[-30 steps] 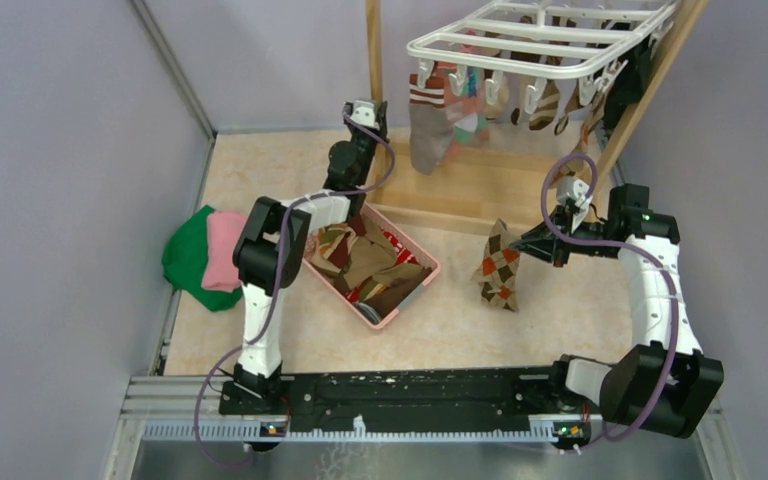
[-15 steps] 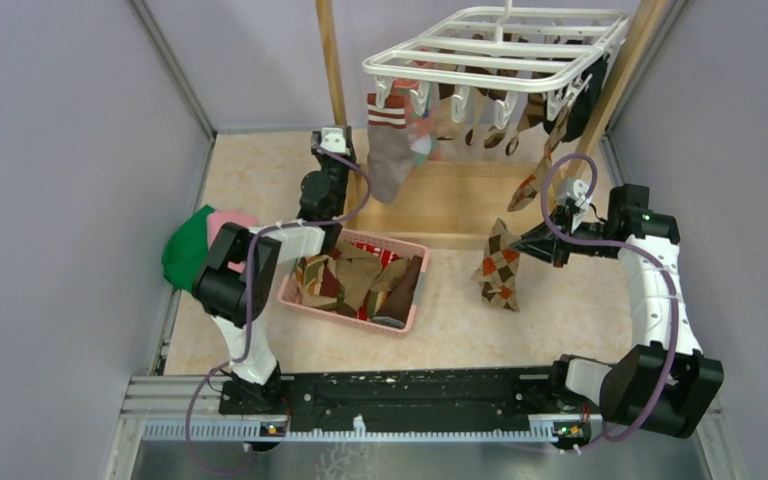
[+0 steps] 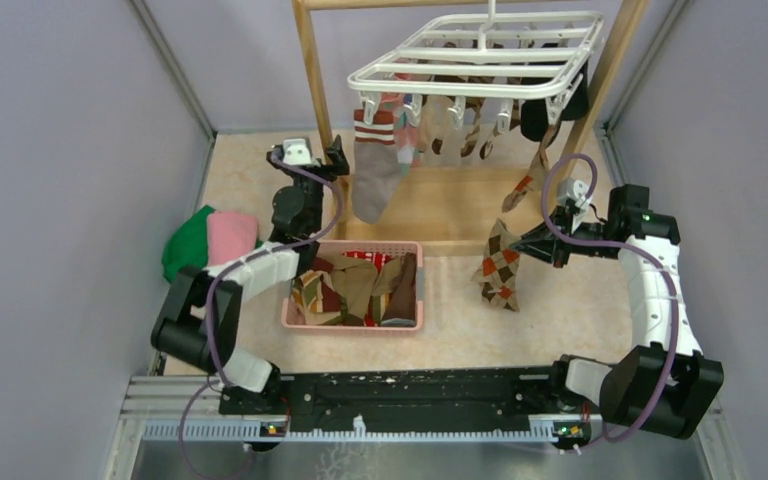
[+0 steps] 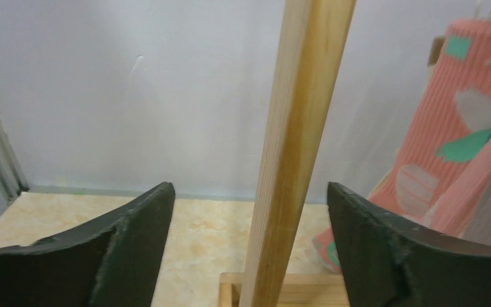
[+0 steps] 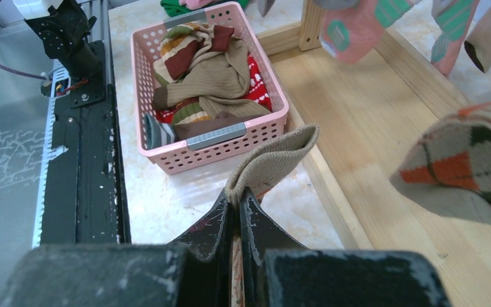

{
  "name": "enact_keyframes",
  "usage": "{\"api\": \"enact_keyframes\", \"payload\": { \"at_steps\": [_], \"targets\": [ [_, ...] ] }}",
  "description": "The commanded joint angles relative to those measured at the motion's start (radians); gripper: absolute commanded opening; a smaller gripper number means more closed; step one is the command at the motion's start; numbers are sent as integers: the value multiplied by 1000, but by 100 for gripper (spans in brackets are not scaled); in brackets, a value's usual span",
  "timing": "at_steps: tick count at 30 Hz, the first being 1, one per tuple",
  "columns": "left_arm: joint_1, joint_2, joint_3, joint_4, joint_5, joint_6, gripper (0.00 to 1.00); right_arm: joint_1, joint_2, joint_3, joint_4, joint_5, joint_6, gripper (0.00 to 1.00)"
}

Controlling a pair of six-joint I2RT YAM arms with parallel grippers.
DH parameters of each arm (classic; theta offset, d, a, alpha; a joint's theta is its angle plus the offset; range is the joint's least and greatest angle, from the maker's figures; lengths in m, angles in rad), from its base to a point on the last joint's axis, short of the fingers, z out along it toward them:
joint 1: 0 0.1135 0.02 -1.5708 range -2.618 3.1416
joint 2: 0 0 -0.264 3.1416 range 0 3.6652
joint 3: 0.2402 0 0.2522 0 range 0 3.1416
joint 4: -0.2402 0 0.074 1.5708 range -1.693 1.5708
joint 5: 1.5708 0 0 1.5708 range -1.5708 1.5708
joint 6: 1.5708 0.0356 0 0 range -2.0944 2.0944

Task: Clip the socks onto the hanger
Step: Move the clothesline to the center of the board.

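Two risks: gripped argyle sock (image 3: 500,268) by cuff edge in right end effector (image 5: 238,201) at 3 o'clock, might slip; faced wooden post (image 4: 294,160) closely with released left end effector (image 4: 249,188), might bump.

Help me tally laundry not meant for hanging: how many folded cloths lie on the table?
2. The green cloth lies at the left edge of the table; the pink cloth rests against the green one's right side. Others may be hidden beneath.

White grid-frame hanger (image 3: 480,55): level, clips beneath. Striped sock (image 3: 373,165): clipped at hanger's left corner, dangling. Argyle sock (image 3: 500,265): below hanger's right end, pinched in right pincer (image 3: 516,244). Loose socks (image 3: 360,285): heaped below hanger's front.
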Motion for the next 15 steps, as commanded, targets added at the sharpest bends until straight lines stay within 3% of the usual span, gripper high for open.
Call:
{"api": "enact_keyframes", "payload": {
  "at_steps": [1, 4, 7, 11, 13, 15],
  "targets": [
    [8, -196, -30, -140, 34, -152, 98, -2, -29, 10, -5, -18, -21, 0],
    [12, -342, -33, -360, 95, -272, 99, -2, -29, 9, -2, -15, -18, 0],
    [11, -482, -42, -521, 272, -382, 99, -2, -29, 4, 35, 0, 27, 0],
    [8, -629, -64, -554, 647, -518, 98, -2, -36, -2, 92, 29, 107, 0],
    [-7, -639, -13, -595, 746, -617, 90, -1, -40, -8, 124, 38, 149, 0],
    [-94, -617, 69, -653, 781, -659, 85, -1, -45, -14, 155, 44, 187, 0]
  ]
}}
